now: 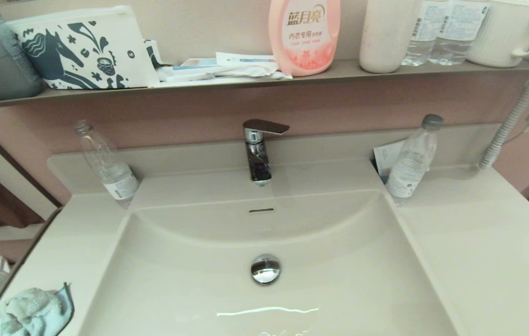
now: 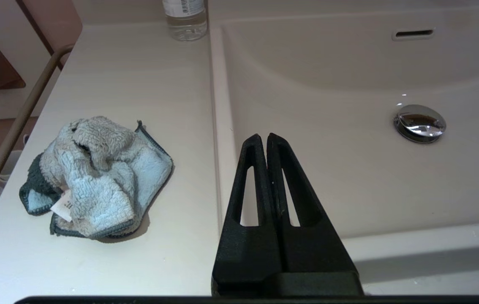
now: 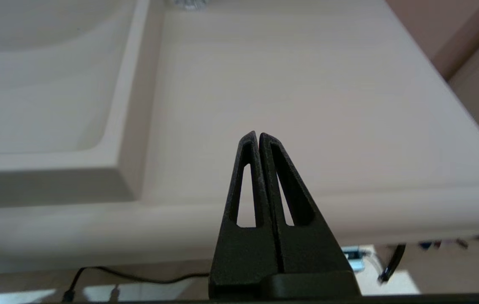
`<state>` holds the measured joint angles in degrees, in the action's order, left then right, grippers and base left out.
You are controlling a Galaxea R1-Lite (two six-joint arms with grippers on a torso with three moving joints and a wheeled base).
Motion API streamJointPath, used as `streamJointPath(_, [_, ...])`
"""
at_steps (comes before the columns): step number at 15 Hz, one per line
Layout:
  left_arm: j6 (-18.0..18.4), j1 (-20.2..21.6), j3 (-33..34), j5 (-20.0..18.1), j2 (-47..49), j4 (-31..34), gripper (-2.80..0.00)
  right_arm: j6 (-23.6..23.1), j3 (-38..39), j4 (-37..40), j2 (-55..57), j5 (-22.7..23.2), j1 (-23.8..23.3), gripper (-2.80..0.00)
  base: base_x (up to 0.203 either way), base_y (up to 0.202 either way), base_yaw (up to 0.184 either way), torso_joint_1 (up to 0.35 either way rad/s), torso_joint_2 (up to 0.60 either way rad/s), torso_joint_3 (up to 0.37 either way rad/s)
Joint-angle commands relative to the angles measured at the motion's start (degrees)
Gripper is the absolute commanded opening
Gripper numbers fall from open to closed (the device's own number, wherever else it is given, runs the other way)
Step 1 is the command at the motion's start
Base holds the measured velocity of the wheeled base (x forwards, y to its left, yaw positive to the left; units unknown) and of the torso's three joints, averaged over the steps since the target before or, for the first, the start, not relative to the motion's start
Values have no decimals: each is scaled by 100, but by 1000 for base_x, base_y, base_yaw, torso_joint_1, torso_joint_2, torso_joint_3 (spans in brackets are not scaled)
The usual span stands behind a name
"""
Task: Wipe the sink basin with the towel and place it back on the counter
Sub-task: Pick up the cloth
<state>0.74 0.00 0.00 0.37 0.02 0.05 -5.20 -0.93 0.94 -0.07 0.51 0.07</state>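
Observation:
The light blue-grey towel lies crumpled on the counter left of the sink basin, at the near left corner. The basin has a chrome drain plug and an overflow slot. My left gripper is shut and holds nothing; it hovers over the basin's left edge, apart from the towel. My right gripper is shut and holds nothing, at the front edge of the right counter. Neither gripper shows in the head view.
A chrome faucet stands behind the basin. Clear bottles stand at the back left and back right. A wall shelf carries a horse-print pouch, a pink bottle and cups. A coiled cord hangs at right.

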Motion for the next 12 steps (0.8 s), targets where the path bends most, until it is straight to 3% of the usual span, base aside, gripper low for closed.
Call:
streamJointPath(1, [150, 0, 0, -48, 0, 9, -280, -54, 93, -111, 7, 15, 1, -280, 0, 0, 0, 0, 0, 0])
streamJointPath(4, [647, 0, 0, -169, -2, -14, -280, 271, 93, -111, 7, 2, 1, -280, 0, 0, 0, 0, 0, 0])
streamJointPath(12, [673, 0, -645, -152, 251, 103, -280, 300, 93, -111, 7, -7, 1, -280, 0, 0, 0, 0, 0, 0])
